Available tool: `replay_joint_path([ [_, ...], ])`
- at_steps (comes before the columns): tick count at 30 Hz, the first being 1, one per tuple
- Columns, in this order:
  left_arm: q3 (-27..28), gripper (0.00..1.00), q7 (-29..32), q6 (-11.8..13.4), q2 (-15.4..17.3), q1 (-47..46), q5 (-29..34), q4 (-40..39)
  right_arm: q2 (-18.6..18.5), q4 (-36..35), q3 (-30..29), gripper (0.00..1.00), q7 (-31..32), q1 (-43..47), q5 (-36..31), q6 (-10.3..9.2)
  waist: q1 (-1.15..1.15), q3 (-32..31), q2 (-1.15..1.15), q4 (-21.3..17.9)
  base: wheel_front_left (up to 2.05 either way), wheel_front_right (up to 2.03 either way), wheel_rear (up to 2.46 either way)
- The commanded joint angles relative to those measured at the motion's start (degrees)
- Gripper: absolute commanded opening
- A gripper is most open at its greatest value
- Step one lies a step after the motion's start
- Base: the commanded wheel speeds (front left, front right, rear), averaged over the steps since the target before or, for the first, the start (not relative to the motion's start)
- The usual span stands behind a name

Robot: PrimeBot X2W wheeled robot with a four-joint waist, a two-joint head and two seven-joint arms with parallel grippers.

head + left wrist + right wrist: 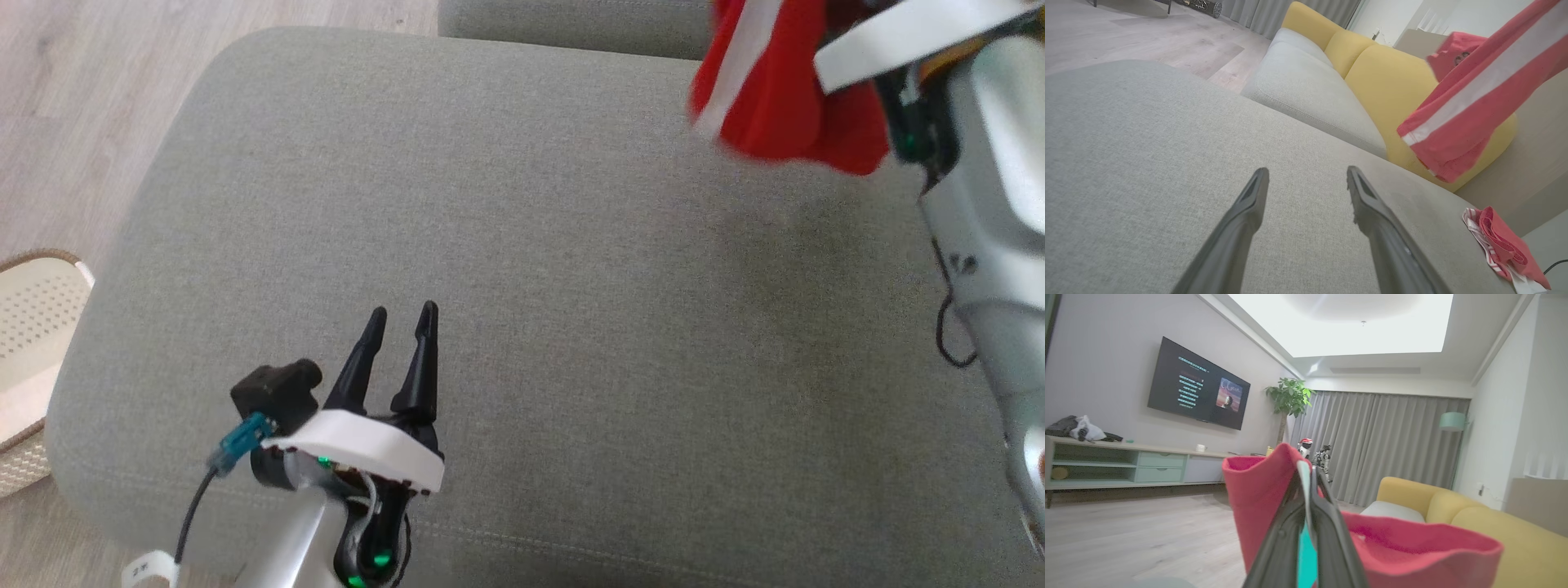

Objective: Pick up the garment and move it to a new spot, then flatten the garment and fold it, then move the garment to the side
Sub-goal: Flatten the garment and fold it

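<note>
Pinching the red, white-striped garment (1412, 547) between the pressed-together jaws of the right gripper (1309, 477), as seen from the right wrist view, high over a wooden floor (1126, 539), with a yellow sofa (1494, 531) off to one side. Judged as pick-up done and carry under way, with no set-down yet and no flattening, folding or move aside.

From the head view, holding the garment aloft over the far right corner of a grey cushion (522, 245), apparently clear of its surface. Waiting low at the near left with the left gripper (402, 314), with jaws spread on nothing. Leaving almost the whole cushion top bare for laying out and smoothing. Minding the rounded left edge, with a pale perforated basket (33, 327) on the wooden floor just beyond it, and the seam against a second cushion (571, 16) along the far side.

From the left wrist view, looking across the same grey top past spread fingers (1249, 212) toward the hanging garment, dangling above the surface near the far edge. Noting another red-and-white cloth (1498, 241) crumpled at the cushion's edge, a likely snag for any spreading on that side. Favouring the open middle as the new spot.
</note>
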Motion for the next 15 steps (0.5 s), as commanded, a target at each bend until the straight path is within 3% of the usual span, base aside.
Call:
replay_joint_path([
  [1,2.13,1.0,-0.7,0.23,0.54,-0.65,-0.26,-2.06,-0.71,-1.33,0.93,0.0,-0.39,1.75,1.16,-0.04,0.0,-0.01,0.0,0.04,0.0,0.0,0.0],
  [5,2.34,1.0,-0.7,0.3,0.54,-0.33,-0.09,-2.31,-3.32,1.26,0.19,0.0,-0.67,9.42,3.78,-0.04,0.0,0.24,0.0,-0.4,0.0,0.0,0.0],
  [15,2.52,1.0,-0.7,-0.12,0.54,-0.65,0.85,-1.99,-5.18,13.46,-13.27,0.0,2.7,23.71,8.2,-0.04,0.0,1.07,0.0,-3.52,0.0,0.0,0.0],
])
